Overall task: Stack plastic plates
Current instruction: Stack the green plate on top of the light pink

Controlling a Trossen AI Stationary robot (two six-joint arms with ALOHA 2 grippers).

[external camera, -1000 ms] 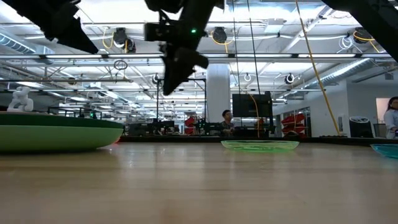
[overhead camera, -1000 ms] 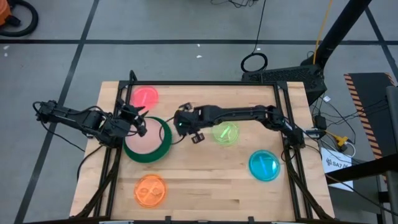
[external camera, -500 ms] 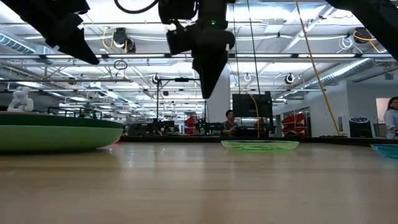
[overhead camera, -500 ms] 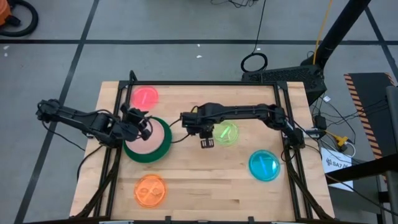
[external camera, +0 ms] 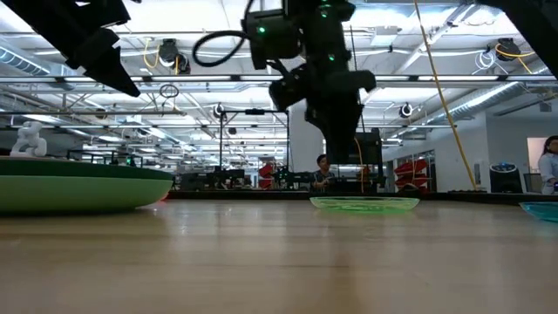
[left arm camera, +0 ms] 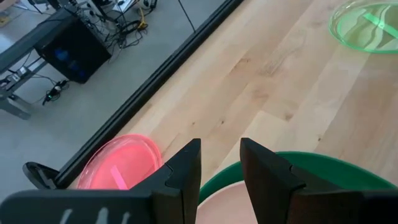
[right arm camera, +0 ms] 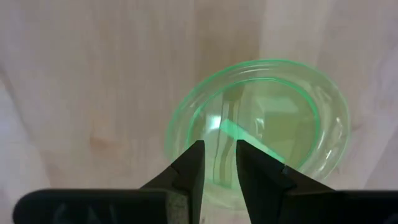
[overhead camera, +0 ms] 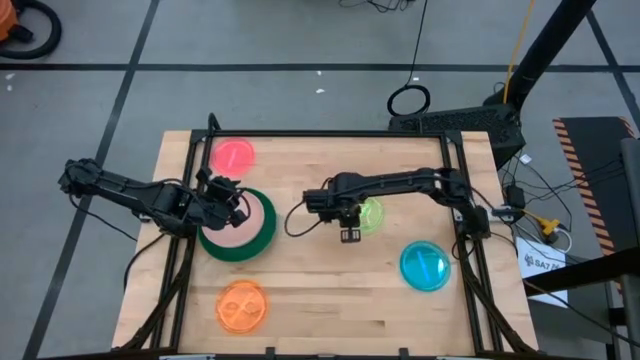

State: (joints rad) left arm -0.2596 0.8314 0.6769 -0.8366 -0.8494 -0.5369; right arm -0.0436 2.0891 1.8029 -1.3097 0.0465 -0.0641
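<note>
Now the right gripper [overhead camera: 350, 235] hangs above the desk [overhead camera: 330, 290] near its middle, at the edge of the translucent lime plate [overhead camera: 366, 215], with its fingers [right arm camera: 189, 168] pointing down. They stand a little apart and hold nothing; in the right wrist view the rim of this plate lies just under the gap between them, so I judge they are set this way to pinch the rim and lift the plate. The left gripper [overhead camera: 232, 208] stays over the stack near the left edge of the desk, where a salmon plate [overhead camera: 243, 217] lies inside the large dark green plate [overhead camera: 240, 245]. Its fingers [left arm camera: 183, 174] are also slightly apart and empty, probably because this arm only waits beside the stack. The large plate sits at the bottom, which makes sense, as smaller plates fit inside it. Three plates are not stacked yet besides the lime one: the red-pink plate [overhead camera: 233, 154] near the far left corner, the orange plate [overhead camera: 241, 306] near the front edge, and the blue plate [overhead camera: 425, 266] near the right edge.
</note>
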